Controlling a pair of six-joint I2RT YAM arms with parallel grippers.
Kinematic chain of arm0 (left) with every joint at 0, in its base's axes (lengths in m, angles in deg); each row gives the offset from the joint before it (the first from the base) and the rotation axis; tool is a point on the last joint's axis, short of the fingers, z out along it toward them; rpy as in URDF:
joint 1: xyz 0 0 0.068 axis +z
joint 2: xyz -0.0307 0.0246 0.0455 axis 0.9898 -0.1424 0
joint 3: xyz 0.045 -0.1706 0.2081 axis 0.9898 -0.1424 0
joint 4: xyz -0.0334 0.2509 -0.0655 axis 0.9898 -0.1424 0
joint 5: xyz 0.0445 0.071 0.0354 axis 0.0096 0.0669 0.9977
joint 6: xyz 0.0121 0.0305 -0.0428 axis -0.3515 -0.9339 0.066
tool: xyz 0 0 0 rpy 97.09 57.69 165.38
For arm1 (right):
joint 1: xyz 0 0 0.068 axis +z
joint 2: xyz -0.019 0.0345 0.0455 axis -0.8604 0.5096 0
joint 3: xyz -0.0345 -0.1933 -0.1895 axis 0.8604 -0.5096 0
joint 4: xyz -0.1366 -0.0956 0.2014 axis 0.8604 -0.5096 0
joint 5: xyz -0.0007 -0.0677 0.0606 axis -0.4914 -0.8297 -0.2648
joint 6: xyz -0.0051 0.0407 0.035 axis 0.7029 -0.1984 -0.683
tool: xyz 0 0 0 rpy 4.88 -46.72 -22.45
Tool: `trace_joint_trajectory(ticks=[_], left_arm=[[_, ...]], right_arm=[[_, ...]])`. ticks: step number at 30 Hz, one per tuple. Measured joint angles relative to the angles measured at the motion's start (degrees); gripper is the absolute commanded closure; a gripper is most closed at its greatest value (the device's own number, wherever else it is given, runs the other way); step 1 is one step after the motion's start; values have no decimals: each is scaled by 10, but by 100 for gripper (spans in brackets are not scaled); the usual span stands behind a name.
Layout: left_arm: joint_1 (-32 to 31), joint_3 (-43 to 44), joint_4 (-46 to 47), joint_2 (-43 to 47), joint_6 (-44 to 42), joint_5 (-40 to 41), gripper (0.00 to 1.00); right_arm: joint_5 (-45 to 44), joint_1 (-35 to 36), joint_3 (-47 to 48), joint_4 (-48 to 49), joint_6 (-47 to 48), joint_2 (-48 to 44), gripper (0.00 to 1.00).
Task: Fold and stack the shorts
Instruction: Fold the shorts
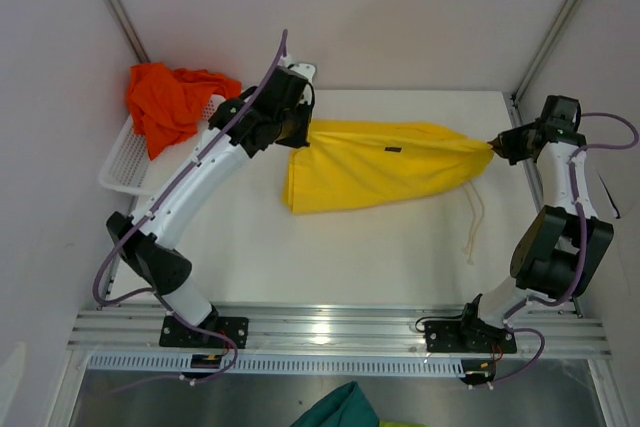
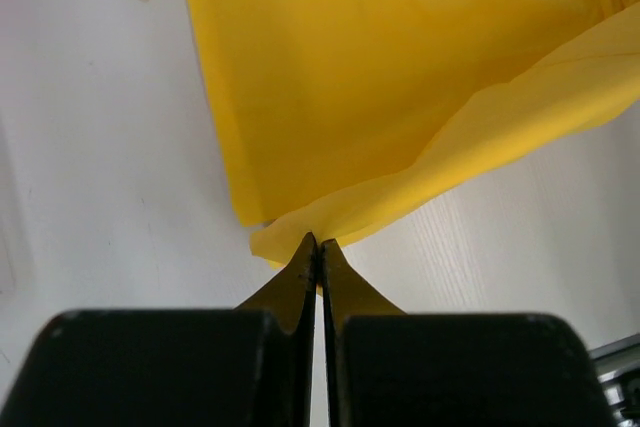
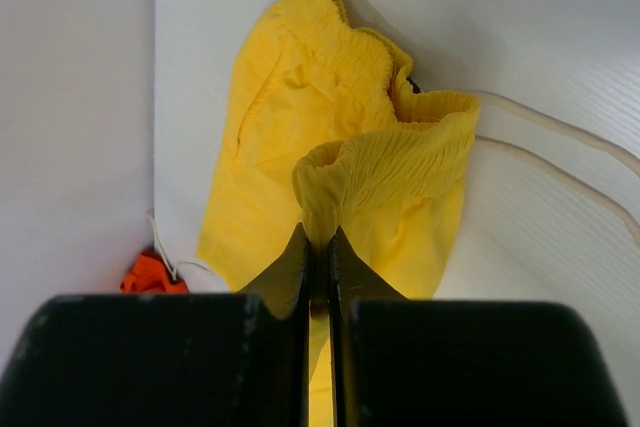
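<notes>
The yellow shorts are stretched across the centre of the table. The left gripper, centre-left in the top view, is clenched on a thin edge of the fabric. The right gripper, at the right edge, is clenched on the gathered waistband. White drawstrings trail below that end. The orange shorts sit heaped in the white basket, upper left.
</notes>
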Motion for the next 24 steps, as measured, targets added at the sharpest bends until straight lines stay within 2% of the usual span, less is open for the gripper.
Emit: trace_joint_trajectory(ticks=[6, 13, 18, 24], left_arm=[[36, 127, -22, -78, -8, -3, 100], [90, 180, -35, -133, -12, -31, 100], [100, 156, -28, -123, -11, -51, 100], [89, 43, -7, -39, -6, -84, 100]], right_arm=[[0, 13, 34, 18, -23, 37, 100], [1, 36, 103, 20, -33, 81, 100], [0, 44, 118, 21, -29, 84, 100], [-2, 44, 54, 13, -23, 40, 100]])
